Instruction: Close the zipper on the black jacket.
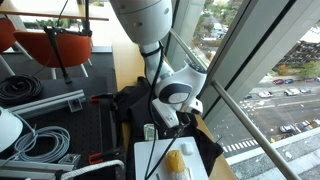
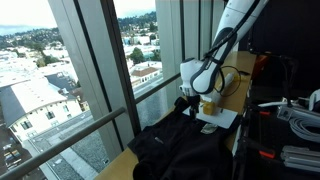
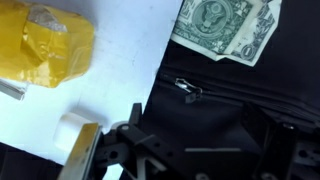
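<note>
The black jacket (image 3: 215, 110) lies rumpled on the table, partly under a white board (image 3: 115, 80); it also shows in both exterior views (image 1: 128, 103) (image 2: 180, 150). Its silver zipper pull (image 3: 188, 89) lies on the fabric near the board's edge. My gripper (image 3: 195, 135) is open and empty, with one finger on each side, just above the jacket and a little short of the pull. In the exterior views the gripper (image 1: 170, 112) (image 2: 190, 98) points down at the jacket beside the board.
A yellow wrapped object (image 3: 55, 45) lies on the white board, and a dollar bill (image 3: 225, 25) lies beside the board's edge on the jacket. Coiled cables (image 1: 40, 142) lie to one side. A glass window wall (image 2: 100, 70) runs close along the table. An orange chair (image 1: 55, 45) stands behind.
</note>
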Controlling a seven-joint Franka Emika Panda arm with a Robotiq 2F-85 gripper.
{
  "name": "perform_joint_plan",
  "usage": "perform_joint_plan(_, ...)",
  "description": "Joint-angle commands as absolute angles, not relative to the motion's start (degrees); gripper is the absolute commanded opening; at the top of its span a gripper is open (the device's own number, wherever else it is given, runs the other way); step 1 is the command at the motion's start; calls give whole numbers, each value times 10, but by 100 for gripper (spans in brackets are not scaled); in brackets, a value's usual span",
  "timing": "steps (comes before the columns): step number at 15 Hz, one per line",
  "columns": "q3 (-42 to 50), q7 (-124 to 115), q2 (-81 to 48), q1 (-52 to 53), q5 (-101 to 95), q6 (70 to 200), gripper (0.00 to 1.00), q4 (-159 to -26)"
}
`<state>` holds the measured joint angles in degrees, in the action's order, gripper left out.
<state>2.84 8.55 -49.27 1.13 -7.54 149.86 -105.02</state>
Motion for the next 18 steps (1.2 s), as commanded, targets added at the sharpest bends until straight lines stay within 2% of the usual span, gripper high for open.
perform_joint_plan(1, 24, 81, -494, 7, -82, 1497, 100, -1048)
perform_joint_plan(14, 19, 91, -529, 8, -87, 1586, 100, -1046)
perform_joint_plan(18, 16, 74, -523, 25, -83, 1575, 100, -1055)
